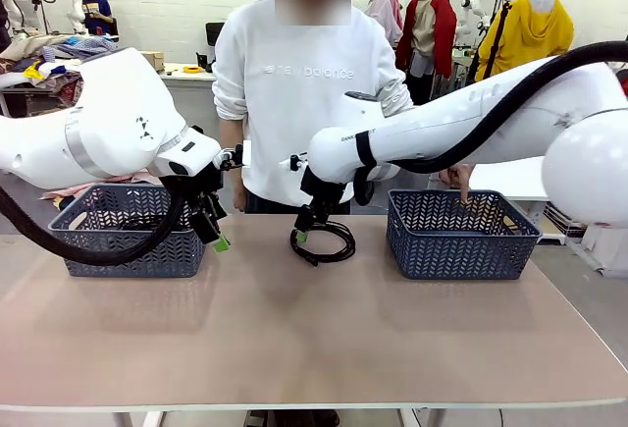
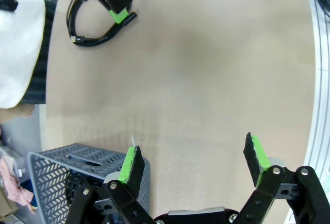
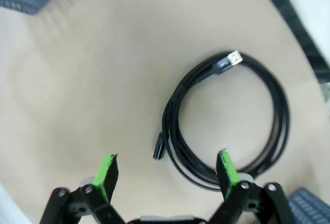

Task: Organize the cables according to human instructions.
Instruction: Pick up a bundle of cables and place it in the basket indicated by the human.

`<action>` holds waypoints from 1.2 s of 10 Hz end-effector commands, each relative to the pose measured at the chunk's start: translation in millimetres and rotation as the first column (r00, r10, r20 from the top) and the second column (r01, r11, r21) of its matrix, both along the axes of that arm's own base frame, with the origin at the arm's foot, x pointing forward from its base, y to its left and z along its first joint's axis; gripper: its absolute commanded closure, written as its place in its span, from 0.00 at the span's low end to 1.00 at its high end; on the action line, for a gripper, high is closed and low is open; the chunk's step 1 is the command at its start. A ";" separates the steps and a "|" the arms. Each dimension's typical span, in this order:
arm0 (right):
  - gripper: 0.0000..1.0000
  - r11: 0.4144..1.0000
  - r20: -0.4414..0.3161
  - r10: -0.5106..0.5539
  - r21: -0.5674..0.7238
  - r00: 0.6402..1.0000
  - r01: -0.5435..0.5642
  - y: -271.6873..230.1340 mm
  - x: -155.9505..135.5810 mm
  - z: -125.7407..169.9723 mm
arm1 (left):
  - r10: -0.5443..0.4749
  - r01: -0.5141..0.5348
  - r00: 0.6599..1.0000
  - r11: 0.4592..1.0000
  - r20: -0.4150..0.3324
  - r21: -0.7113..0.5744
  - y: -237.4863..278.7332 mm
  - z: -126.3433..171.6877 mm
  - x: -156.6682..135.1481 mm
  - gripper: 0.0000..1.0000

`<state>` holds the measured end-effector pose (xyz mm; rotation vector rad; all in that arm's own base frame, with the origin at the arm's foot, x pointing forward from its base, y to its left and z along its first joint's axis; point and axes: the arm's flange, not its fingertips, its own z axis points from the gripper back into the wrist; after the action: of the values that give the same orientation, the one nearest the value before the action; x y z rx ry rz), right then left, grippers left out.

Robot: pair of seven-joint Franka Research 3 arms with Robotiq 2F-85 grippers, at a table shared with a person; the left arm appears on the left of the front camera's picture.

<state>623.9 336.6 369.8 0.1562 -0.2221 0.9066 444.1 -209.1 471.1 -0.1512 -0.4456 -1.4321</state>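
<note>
A thin black coiled cable [image 3: 227, 121] lies flat on the beige surface [image 1: 294, 339] between two dark blue perforated plastic baskets [image 1: 132, 226]. The right gripper [image 3: 166, 170] hovers over it, fingers released, empty. The left gripper [image 2: 193, 165] likewise stands released, empty.

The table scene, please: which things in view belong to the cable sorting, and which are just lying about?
Job:
- coiled cable on the table
- left basket
- right basket
- right gripper, open above the coil
- left gripper, open

Lying about:
- clothes pile on the far table
</note>
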 end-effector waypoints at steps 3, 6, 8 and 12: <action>0.00 0.998 -0.024 -0.022 -0.057 0.999 0.021 30.9 28.7 -7.7 | -0.001 0.001 1.000 1.000 0.004 0.007 2.1 -0.2 -0.1 0.00; 0.00 0.996 -0.027 -0.037 -0.081 0.999 0.035 39.8 35.2 -21.7 | -0.001 0.001 1.000 1.000 0.004 0.007 2.1 -0.2 -0.1 0.00; 0.00 0.994 -0.003 -0.049 -0.100 0.999 0.048 41.4 37.5 -28.8 | -0.001 0.001 1.000 1.000 0.004 0.007 2.1 -0.2 -0.1 0.00; 0.00 0.989 0.005 -0.060 -0.134 0.998 0.060 43.4 40.6 -40.7 | -0.001 0.001 1.000 1.000 0.004 0.007 2.1 -0.2 -0.1 0.00</action>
<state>657.9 373.3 325.5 0.0652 -0.1678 0.8895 444.1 -209.1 471.1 -0.1512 -0.4456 -1.4320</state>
